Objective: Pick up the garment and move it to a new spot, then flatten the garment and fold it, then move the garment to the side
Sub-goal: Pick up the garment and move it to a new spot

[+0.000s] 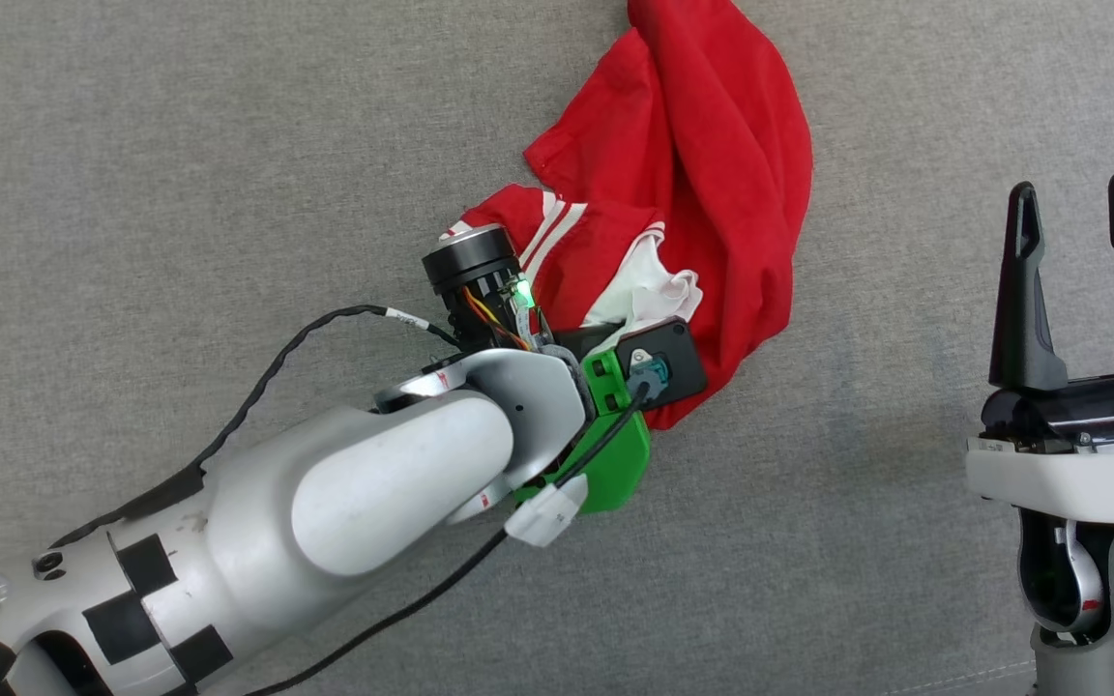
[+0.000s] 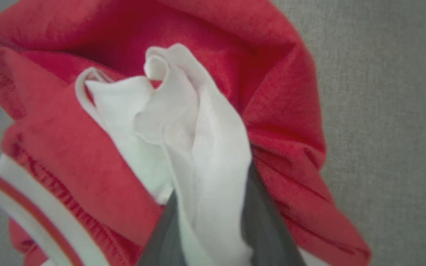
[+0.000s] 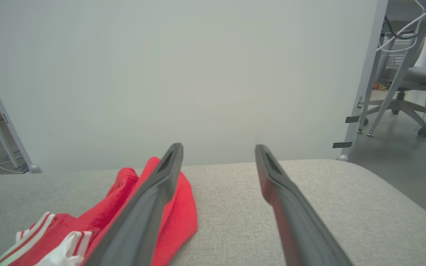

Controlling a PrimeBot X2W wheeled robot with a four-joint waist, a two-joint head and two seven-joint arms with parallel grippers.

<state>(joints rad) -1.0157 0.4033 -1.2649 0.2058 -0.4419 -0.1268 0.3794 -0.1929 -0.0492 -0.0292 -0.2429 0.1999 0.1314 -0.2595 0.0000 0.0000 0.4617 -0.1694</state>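
The garment (image 1: 712,145) is seen crumpled on a grey woven upholstered surface (image 1: 228,145), at the upper middle of the head view. It is soft matte jersey, red, bunched in rounded folds. A white sleeve (image 1: 649,290) and red-white striped trim (image 1: 547,227) are found at its lower end. The heap is elongated. Its long axis runs from the top edge of the head view, where it is cut off, down to the left wrist, and the sleeve end points toward the robot.

The left gripper (image 2: 213,181) is closed on the garment: a ridge of white sleeve fabric is pinched between its two dark smooth fingers (image 2: 263,221). A green plastic bracket (image 1: 615,454) is fixed on the glossy pale wrist.

The right gripper (image 1: 1072,193) is held wide open, with nothing between its tapered black fingers. It is well apart from the garment, at the right side. A plain white panel (image 3: 198,74) is seen behind the surface.
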